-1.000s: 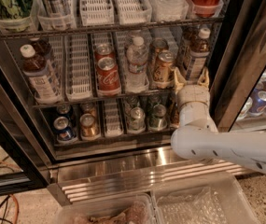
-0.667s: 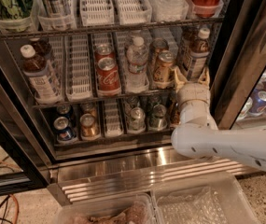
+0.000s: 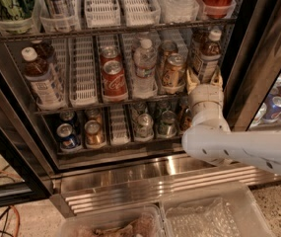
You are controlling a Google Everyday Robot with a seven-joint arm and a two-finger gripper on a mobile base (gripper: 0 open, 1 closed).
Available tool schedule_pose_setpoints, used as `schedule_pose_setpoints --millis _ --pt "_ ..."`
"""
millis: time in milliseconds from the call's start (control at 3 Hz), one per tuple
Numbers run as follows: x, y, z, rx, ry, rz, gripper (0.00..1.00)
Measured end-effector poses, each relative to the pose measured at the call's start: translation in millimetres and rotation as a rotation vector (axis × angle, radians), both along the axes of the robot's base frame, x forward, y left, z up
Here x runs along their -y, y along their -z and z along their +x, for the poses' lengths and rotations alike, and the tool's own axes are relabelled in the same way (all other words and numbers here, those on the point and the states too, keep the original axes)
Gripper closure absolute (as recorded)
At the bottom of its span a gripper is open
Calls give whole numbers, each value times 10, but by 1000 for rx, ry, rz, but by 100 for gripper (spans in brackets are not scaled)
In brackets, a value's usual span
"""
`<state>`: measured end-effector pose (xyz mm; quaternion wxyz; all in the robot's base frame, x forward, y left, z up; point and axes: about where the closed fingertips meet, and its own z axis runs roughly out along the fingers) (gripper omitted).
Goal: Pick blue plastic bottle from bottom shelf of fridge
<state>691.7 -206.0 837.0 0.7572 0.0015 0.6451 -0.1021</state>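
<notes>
Fridge: door open, wire racks over a ribbed steel base whose front lip juts out below. Dark door frame: bounds the racks on the right. Arm: white, enters from the right and crosses the steel lip, with its wrist turned up toward the racks. Middle shelf: white slotted lanes, with the next rack close above the bottle caps. Lower rack: small cans only, just behind the wrist. Brown bottle: upright at the front edge of the rightmost lane, near the door frame, with a tan can just beside it on the left. Gripper: at the shelf's front edge, spread wide, one of its fingers on each side of the bottle's lower body. Contact cannot be told.
</notes>
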Motion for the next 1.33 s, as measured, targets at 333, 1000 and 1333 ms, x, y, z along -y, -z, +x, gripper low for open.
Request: schedule_pose_setpoints --millis 333,1000,1333 --pt "40 23 61 -6 8 3 39" --pt "27 25 61 -10 2 9 81" --pt "-39 10 37 -18 -17 32 100"
